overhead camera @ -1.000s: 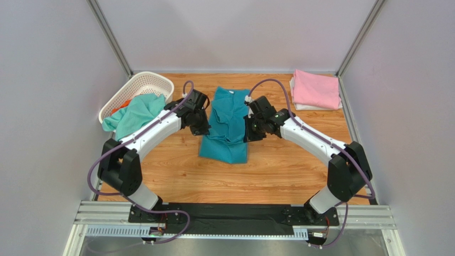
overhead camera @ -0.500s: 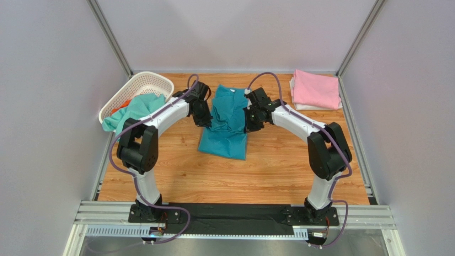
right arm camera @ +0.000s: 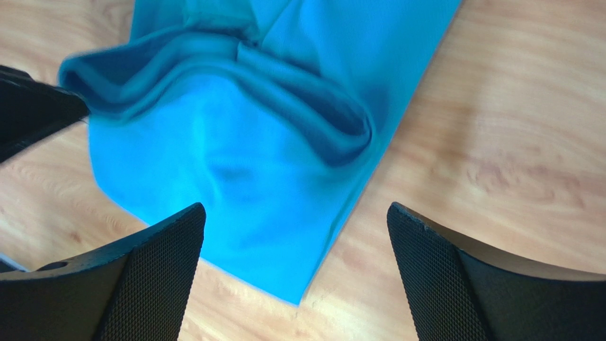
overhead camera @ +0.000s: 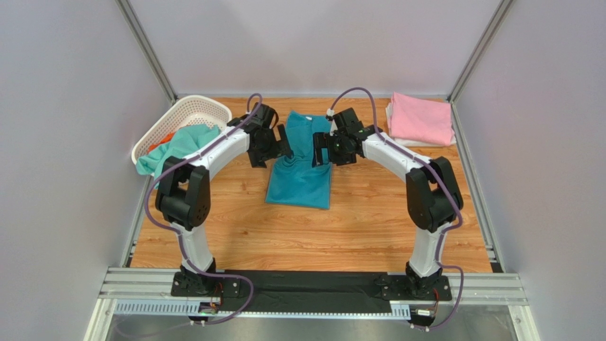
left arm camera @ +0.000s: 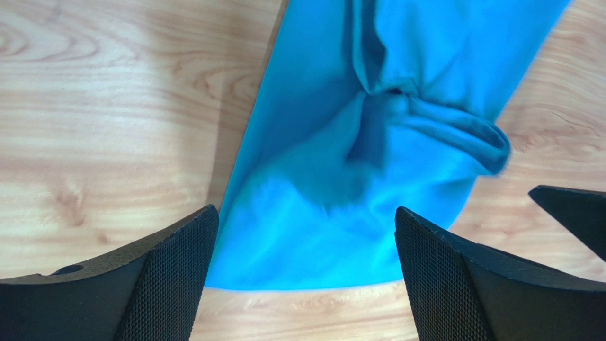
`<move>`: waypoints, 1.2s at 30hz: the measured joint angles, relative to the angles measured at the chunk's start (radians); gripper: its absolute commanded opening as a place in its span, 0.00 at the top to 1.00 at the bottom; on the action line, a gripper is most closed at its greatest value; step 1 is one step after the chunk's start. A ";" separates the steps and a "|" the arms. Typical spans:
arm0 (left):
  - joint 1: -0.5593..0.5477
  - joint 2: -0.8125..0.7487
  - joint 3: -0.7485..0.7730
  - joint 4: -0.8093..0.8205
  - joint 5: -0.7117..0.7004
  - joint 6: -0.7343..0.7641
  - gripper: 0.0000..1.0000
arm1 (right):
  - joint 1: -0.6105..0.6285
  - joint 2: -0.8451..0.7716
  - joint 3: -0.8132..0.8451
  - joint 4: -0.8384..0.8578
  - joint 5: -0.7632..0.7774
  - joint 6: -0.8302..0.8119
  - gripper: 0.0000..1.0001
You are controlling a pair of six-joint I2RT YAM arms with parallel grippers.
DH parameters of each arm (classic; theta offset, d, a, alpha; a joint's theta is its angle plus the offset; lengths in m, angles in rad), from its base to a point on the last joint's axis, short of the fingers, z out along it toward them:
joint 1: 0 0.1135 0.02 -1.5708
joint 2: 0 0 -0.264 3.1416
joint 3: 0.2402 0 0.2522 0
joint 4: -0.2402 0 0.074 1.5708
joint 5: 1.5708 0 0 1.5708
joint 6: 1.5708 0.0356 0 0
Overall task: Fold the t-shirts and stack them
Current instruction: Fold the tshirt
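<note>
A teal-blue t-shirt point(overhead camera: 300, 177) lies on the wooden table, folded into a long strip with a loose, rumpled fold across its middle. My left gripper point(overhead camera: 282, 147) hovers at its left edge, open and holding nothing; in the left wrist view the left gripper point(left arm camera: 302, 213) stands above the teal-blue t-shirt point(left arm camera: 334, 185). Opposite it, my right gripper point(overhead camera: 320, 150) is open at the right edge. The right wrist view shows the right gripper point(right arm camera: 295, 209) over a corner of the teal-blue t-shirt point(right arm camera: 235, 185). A folded pink t-shirt point(overhead camera: 421, 117) rests on a white t-shirt point(overhead camera: 400, 142) at the back right.
A white lattice basket point(overhead camera: 192, 110) stands at the back left, with a mint-green t-shirt point(overhead camera: 181, 150) draped over its rim and an orange t-shirt point(overhead camera: 162, 140) inside. Grey walls enclose the table on three sides.
Both grippers went from shut on the teal-blue t-shirt to open, letting it drop. Both arms reached farther back, carrying the cloth that way.
</note>
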 measured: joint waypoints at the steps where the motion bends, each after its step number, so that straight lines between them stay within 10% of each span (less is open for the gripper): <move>1: 0.000 -0.032 -0.018 -0.001 -0.003 0.000 0.00 | 0.002 -0.034 -0.028 0.003 -0.002 0.005 0.00; 18: 0.001 -0.647 -0.560 -0.053 -0.096 -0.041 0.00 | 0.164 -0.240 -0.262 0.116 -0.091 0.089 0.00; 36: 0.001 -0.314 -0.565 0.126 0.014 -0.018 0.40 | 0.159 -0.300 -0.534 0.185 -0.034 0.217 0.16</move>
